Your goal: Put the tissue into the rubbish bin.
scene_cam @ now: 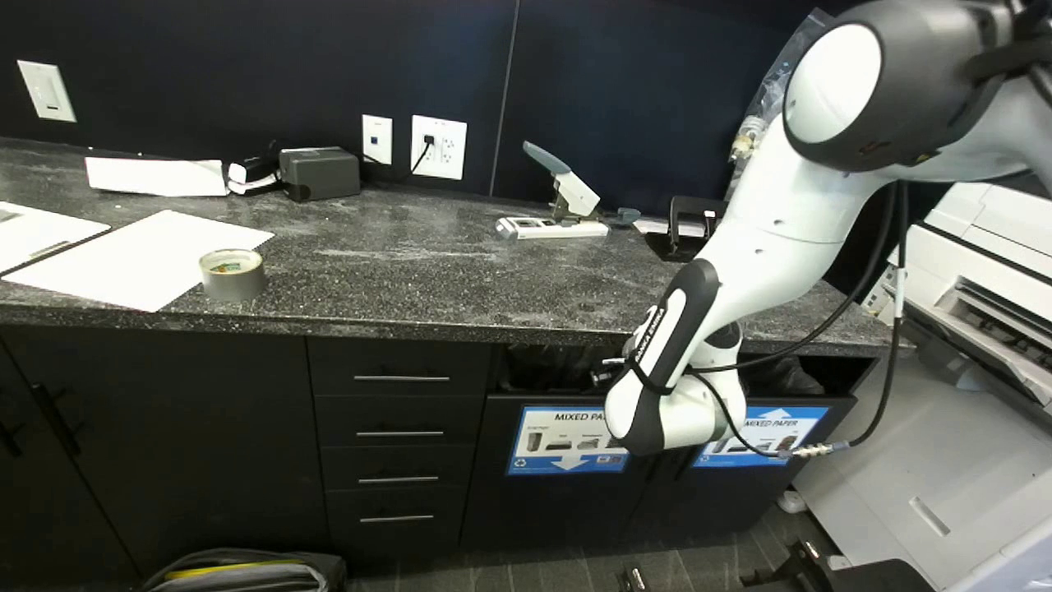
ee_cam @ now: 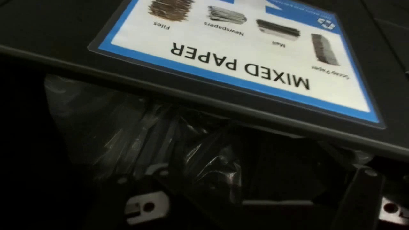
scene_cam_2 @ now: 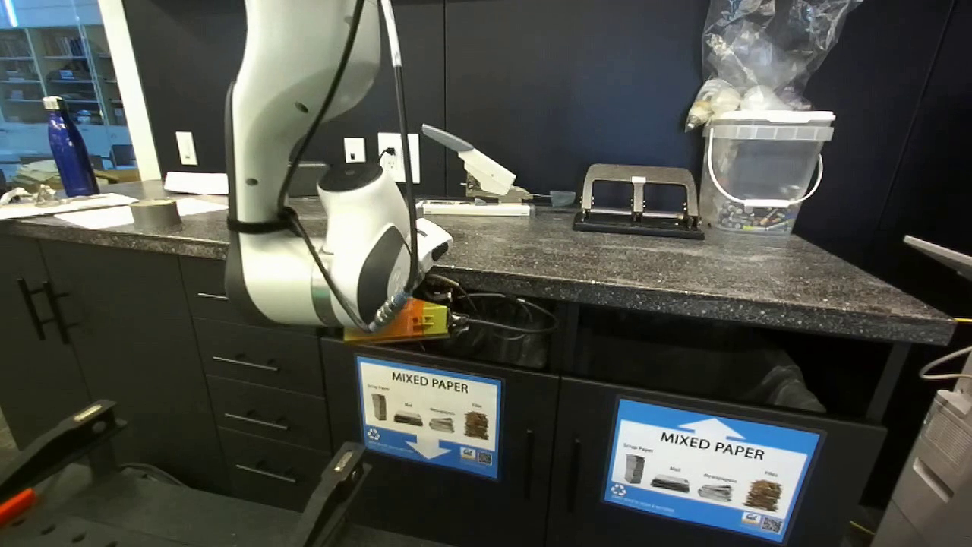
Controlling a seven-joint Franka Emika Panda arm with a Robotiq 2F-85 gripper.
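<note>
A black wall (scene_cam: 641, 99) backs a dark speckled countertop (scene_cam: 460, 288). In the wrist view the Robotiq gripper (ee_cam: 266, 188) stands with its fingers (ee_cam: 362, 195) spread wide at the mouth of the rubbish bin (scene_cam_2: 525, 410), near its plastic liner (ee_cam: 201, 153), behind the MIXED PAPER sign (scene_cam_2: 429, 415) with a downward arrow; nothing is seen gripped. No tissue can be made out; probably it is already in the dark bin, leaving only the retreat.
</note>
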